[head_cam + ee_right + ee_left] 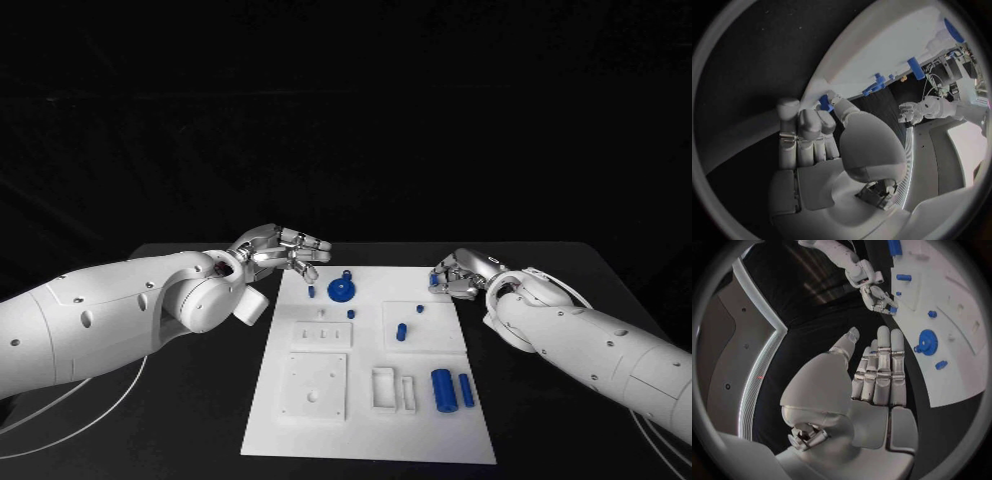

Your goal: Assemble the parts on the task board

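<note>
The right hand (pixel 459 276) pinches a small blue peg (pixel 824 103) at the board's (pixel 433 420) far corner; keep it upright. The left hand (pixel 281 250) hovers, fingers apart, holding nothing.

A black table (pixel 577 262) takes up the middle of the scene, its dark matte top stretching out toward the far edge. Off the near left corner, thin pale cables (pixel 87 415) loop across the dark. Behind it all, the backdrop is plain black.
</note>
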`<state>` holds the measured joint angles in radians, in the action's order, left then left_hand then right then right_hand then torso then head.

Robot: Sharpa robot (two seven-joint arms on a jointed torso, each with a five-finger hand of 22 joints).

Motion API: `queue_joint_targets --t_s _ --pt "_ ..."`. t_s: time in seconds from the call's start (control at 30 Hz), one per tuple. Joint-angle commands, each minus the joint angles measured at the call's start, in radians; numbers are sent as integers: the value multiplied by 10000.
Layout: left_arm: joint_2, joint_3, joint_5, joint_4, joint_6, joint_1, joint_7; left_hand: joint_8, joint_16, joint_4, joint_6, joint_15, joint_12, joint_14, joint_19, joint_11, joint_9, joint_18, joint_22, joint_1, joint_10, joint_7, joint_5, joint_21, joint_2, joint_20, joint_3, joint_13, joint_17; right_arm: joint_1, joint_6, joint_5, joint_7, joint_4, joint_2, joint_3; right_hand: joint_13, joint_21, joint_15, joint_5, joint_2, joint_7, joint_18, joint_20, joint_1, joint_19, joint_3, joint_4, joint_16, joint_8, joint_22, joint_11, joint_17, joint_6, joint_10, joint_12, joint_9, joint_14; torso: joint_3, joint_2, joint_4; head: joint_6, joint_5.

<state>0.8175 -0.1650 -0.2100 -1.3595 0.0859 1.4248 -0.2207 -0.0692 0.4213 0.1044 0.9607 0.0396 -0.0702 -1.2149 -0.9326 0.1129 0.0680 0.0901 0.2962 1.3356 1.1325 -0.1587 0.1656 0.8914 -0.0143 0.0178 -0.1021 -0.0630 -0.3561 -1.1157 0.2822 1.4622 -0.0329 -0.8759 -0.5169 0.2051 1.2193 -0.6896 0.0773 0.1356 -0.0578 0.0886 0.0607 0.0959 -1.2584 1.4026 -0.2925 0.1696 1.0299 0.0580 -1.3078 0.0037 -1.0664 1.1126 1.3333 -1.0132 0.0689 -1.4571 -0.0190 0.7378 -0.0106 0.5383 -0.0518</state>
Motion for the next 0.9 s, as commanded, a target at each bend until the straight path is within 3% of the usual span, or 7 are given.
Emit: queue_joint_targets --t_s 0.03,0.47,0.63,0.8,0.9 --pt "-23 9 -32 -17 -167 4 -13 4 26 -3 -50 3 36 -76 -90 3 4 202 6 45 -80 11 -64 2 42 10 87 6 -17 9 -58 -36 -106 13 17 -2 21 40 77 7 101 -23 -25 36 7 -60 92 21 -59 56 -807 -105 -6 146 17 14 38 26 -3 -3 -7 3 7" --pt "-25 9 -41 -16 -182 4 13 4 26 -3 -50 3 36 -76 -90 3 4 202 6 45 -80 11 -64 2 42 10 87 6 -17 9 247 -138 -10 -12 42 -2 37 50 189 -84 294 -315 -115 152 -63 -61 396 41 -93 53 -806 -271 -28 1025 37 77 409 22 -6 -4 -17 -1 -15" --pt "-40 9 -51 -15 -180 4 21 2 26 1 -50 4 37 -68 -83 4 5 202 6 64 -83 13 -69 4 48 11 106 7 -22 10 412 -154 70 -81 19 -2 56 41 201 -73 318 -316 -146 179 -44 -52 477 44 -86 47 -808 -274 -59 982 54 93 536 10 -3 -4 6 -30 57" --pt "-44 9 -116 -24 -155 5 50 -19 30 -12 19 -1 22 -61 -65 -16 12 196 7 51 -22 37 -71 5 67 11 114 5 -28 9 576 -161 156 -317 -53 -2 64 54 199 8 297 -296 -142 179 -32 -49 485 31 -84 47 -805 -264 -69 911 63 90 530 8 -17 -29 -25 -38 27" --pt "-44 10 -320 -168 26 15 29 -62 104 -42 339 -82 -34 -97 -63 -183 17 174 35 42 438 191 -31 52 195 -39 16 7 -81 7 666 -163 201 -482 -109 -2 70 7 192 150 280 -263 -139 174 -40 -35 462 28 -81 48 -815 -248 -76 815 66 91 510 6 10 -44 -27 -90 113"
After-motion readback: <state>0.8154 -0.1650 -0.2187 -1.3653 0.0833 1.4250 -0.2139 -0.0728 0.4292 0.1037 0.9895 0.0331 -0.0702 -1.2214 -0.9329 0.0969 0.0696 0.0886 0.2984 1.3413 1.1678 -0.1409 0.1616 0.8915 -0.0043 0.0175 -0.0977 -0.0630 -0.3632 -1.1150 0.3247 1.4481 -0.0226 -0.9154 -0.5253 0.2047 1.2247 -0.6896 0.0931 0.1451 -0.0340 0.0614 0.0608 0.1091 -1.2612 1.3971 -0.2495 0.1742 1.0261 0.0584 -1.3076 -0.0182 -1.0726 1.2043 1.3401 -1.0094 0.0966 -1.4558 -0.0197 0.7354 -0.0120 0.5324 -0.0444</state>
